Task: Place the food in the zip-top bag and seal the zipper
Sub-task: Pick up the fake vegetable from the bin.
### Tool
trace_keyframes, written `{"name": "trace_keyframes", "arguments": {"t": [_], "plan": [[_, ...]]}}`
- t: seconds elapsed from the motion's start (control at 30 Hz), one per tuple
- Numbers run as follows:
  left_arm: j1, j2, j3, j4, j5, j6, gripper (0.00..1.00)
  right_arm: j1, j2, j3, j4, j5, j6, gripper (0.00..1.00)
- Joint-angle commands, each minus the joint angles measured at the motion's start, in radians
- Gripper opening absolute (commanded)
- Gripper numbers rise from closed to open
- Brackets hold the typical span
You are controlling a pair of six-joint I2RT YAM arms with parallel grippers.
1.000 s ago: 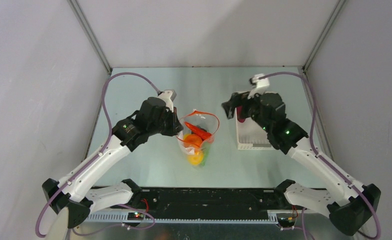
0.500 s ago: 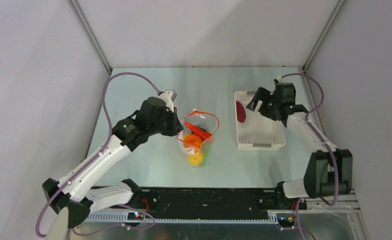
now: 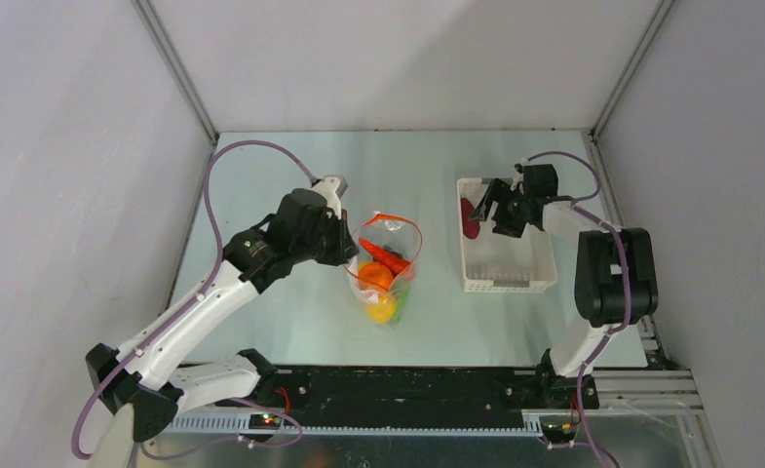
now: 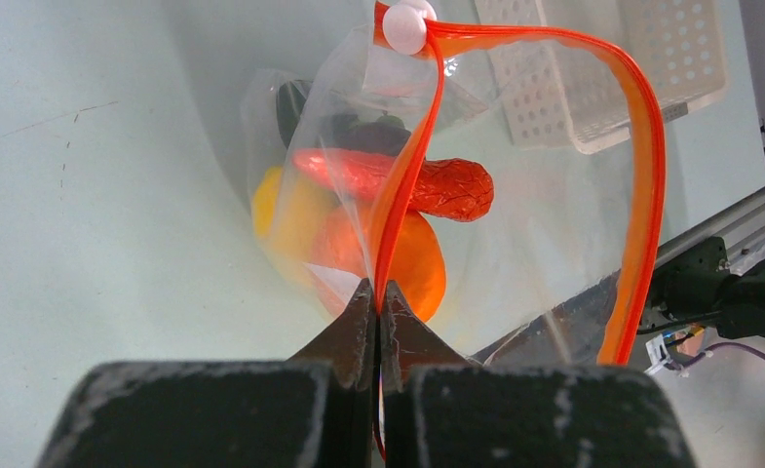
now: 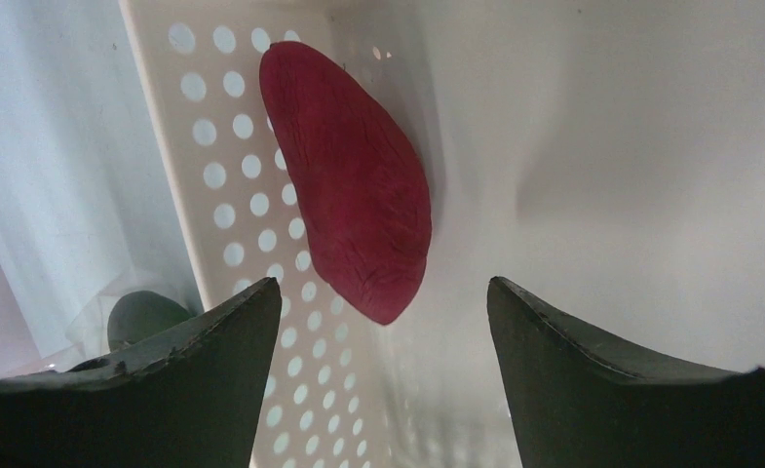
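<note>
The clear zip-top bag (image 3: 390, 265) stands open on the table with its orange-red zipper (image 4: 641, 175) looped wide. Inside it are a red chili (image 4: 398, 181), an orange (image 4: 419, 261), a yellow lemon (image 4: 273, 207) and a dark-green piece (image 4: 290, 99). My left gripper (image 4: 378, 291) is shut on the zipper strip at the near side of the mouth and holds it up; it also shows in the top view (image 3: 345, 248). My right gripper (image 5: 383, 285) is open inside the white basket, just short of a dark purple-red piece (image 5: 357, 185) lying against the basket's left wall (image 3: 469, 216).
The white slotted basket (image 3: 507, 283) sits right of the bag, and its holed wall (image 5: 224, 195) runs past my right gripper's left finger. A white slider bead (image 4: 404, 27) sits on the zipper's far end. Grey walls close in the table on three sides.
The right arm has folded back to the right, and its gripper has come down into the basket facing the purple-red piece. The left gripper and the bag have not moved.
</note>
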Motion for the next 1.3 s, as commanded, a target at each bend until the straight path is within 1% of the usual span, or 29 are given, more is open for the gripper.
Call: {"name": "trace_keyframes", "arguments": {"t": [0.0, 0.27, 0.47, 0.87, 1.07, 1.27], "plan": [[0.004, 0.001, 0.021, 0.025, 0.006, 0.027, 0.00, 0.000, 0.044, 0.057, 0.078, -0.048, -0.020, 0.81], [0.003, 0.005, 0.020, 0.025, 0.005, 0.026, 0.00, 0.004, 0.091, 0.068, 0.079, -0.023, -0.040, 0.78], [0.004, 0.016, 0.021, 0.025, 0.010, 0.026, 0.00, 0.032, 0.088, 0.073, 0.074, 0.014, -0.069, 0.77], [0.004, 0.015, 0.022, 0.024, 0.000, 0.029, 0.00, 0.060, 0.158, 0.168, 0.052, 0.021, -0.152, 0.77], [0.002, 0.020, 0.024, 0.021, 0.001, 0.029, 0.00, 0.073, 0.190, 0.204, -0.008, 0.084, -0.155, 0.77], [0.004, 0.019, 0.024, 0.020, -0.004, 0.031, 0.00, 0.080, 0.176, 0.215, -0.100, 0.246, -0.136, 0.75]]}}
